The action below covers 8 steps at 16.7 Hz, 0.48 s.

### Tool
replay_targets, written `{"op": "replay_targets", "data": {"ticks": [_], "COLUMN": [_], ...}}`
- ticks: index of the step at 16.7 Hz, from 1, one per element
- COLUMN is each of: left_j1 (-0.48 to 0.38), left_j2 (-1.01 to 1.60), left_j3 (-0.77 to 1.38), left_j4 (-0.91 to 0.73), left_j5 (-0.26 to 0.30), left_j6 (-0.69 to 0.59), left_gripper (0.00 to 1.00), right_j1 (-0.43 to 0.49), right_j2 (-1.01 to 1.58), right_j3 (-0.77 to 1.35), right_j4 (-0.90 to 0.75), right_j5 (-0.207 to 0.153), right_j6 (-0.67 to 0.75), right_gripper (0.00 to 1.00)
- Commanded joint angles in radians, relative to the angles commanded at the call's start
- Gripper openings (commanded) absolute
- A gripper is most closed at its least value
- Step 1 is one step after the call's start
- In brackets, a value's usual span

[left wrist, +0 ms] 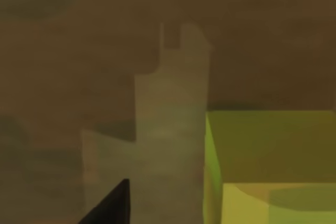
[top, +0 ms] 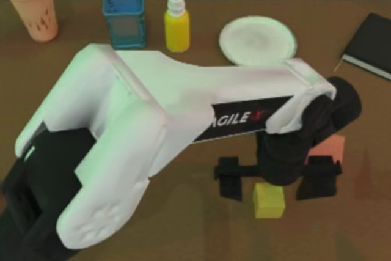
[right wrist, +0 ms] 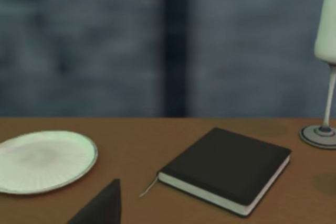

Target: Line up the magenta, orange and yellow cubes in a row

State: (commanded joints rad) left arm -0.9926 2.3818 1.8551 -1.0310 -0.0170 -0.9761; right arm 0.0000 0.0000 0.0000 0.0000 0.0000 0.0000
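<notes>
The yellow cube (top: 269,200) rests on the table right by my left gripper (top: 274,180), which hangs over it open, its two black fingers spread wide to either side. In the left wrist view the yellow cube (left wrist: 270,163) fills one corner, and a gap of bare table separates it from the one dark fingertip (left wrist: 113,208) that shows. The orange cube (top: 330,147) peeks out just beyond the gripper, mostly covered by the wrist. The magenta cube is hidden. My right gripper is outside the top view; one of its fingertips (right wrist: 102,208) shows, holding nothing.
Along the back edge stand an orange paper cup (top: 32,5), a blue pen holder (top: 125,18), a yellow squeeze bottle (top: 176,21) and a white paper plate (top: 257,40). A black notebook (top: 371,45) lies at the back right. A pale stemmed object (right wrist: 325,77) stands beside the notebook (right wrist: 226,169).
</notes>
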Motion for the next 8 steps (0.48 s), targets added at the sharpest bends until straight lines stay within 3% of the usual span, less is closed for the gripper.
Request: {"op": "replay_targets", "data": {"ticks": [5,8], "left_j1": [0.000,0.009], "left_j2": [-0.004,-0.025], "left_j3": [0.016,0.088], "left_j4": [-0.018,-0.117], "left_j5": [0.000,0.000], "left_j6": [0.000,-0.006], "left_gripper": [1.00,1.00], "right_j1": [0.000,0.000], "right_j2": [0.000,0.000], "right_j3": [0.000,0.000], "right_j4": [0.000,0.000], "right_j5": [0.000,0.000], "right_j6": [0.000,0.000], "right_gripper": [1.00,1.00]}}
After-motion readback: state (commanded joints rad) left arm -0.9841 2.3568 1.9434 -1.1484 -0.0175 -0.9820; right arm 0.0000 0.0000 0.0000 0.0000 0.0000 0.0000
